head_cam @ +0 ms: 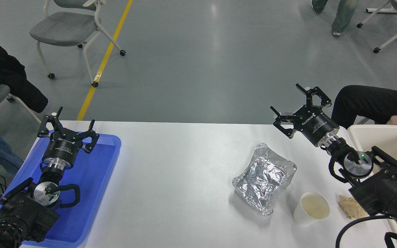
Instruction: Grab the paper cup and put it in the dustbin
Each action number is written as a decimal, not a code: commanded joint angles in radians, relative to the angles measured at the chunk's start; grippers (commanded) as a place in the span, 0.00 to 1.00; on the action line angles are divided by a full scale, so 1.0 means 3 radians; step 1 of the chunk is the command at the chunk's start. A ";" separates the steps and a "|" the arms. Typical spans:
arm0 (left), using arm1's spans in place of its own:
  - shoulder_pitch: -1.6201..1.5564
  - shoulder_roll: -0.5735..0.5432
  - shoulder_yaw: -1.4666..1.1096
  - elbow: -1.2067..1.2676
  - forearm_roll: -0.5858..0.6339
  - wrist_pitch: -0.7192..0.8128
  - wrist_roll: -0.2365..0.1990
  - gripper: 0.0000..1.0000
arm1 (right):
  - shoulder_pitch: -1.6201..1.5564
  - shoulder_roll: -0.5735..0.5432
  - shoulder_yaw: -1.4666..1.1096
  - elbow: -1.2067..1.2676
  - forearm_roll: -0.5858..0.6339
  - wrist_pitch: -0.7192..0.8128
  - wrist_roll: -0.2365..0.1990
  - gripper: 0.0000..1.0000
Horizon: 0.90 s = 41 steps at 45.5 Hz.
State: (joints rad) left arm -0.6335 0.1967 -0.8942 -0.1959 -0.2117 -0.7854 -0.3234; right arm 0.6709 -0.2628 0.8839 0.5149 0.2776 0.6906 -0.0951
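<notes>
The left gripper (68, 130) hangs over the blue tray (95, 179), fingers spread wide and empty. On the table (171, 172), in front of the foil packet (264, 177), the cup (311, 208) stands nearly upright, mouth up and tipped toward the camera. The right gripper (298, 105) hovers beyond it, fingers wide apart, holding nothing. The dustbin (381, 129) sits at the right edge.

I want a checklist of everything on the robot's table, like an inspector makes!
Surface: white table, no spills seen.
Job's things: small white paper cup upright near front edge; big cream plastic dustbin at right.
Clutter: crumpled silver foil packet; tan paper wad; blue plastic tray.
Grippers: left gripper open over tray; right gripper open, raised, empty.
Cables: black cable on right arm.
Surroundings: grey chair; person's black sleeve.
</notes>
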 commanded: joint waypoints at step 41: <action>0.0000 0.0004 0.0005 0.0003 0.0000 0.0000 -0.0006 1.00 | 0.0213 -0.0161 -0.0072 0.0042 -0.0353 -0.0016 -0.0005 1.00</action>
State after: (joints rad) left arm -0.6335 0.1964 -0.8938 -0.1959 -0.2118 -0.7854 -0.3239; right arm 0.7146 -0.2661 0.8710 0.5137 0.2169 0.6878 -0.0951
